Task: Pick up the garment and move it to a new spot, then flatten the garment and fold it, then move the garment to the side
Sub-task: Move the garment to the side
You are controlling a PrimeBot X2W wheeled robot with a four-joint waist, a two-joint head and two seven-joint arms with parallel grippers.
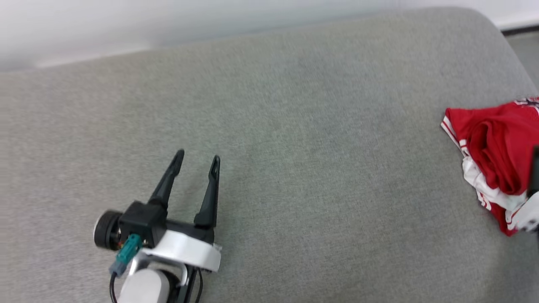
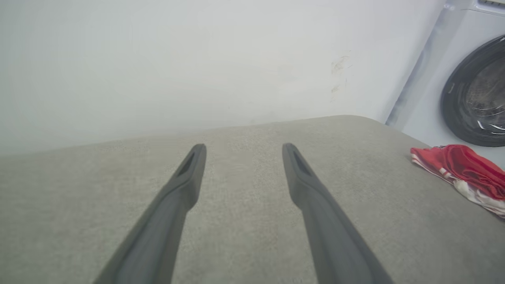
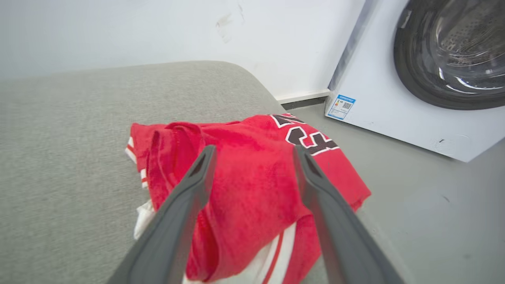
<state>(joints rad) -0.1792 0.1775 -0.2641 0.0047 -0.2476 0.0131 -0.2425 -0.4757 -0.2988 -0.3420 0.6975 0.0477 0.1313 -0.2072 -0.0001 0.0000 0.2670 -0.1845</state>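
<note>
The garment (image 1: 497, 155) is a red jersey with white sleeves and striped trim, lying bunched at the right edge of the grey cushioned surface (image 1: 294, 139). In the right wrist view the garment (image 3: 252, 185) shows black lettering, and part of it hangs over the surface's edge. My right gripper (image 3: 254, 152) hovers just above it, jaws open, nothing between them. Far to the left, my left gripper (image 1: 198, 158) stands open and empty over bare grey fabric. From the left wrist view the garment (image 2: 465, 169) lies at the far right, well away from my left gripper (image 2: 244, 149).
A white washing machine (image 3: 426, 75) with a dark round door stands on the floor to the right of the surface. A white wall (image 2: 197, 59) runs along the surface's far edge. The grey floor (image 3: 434, 205) drops away right beside the garment.
</note>
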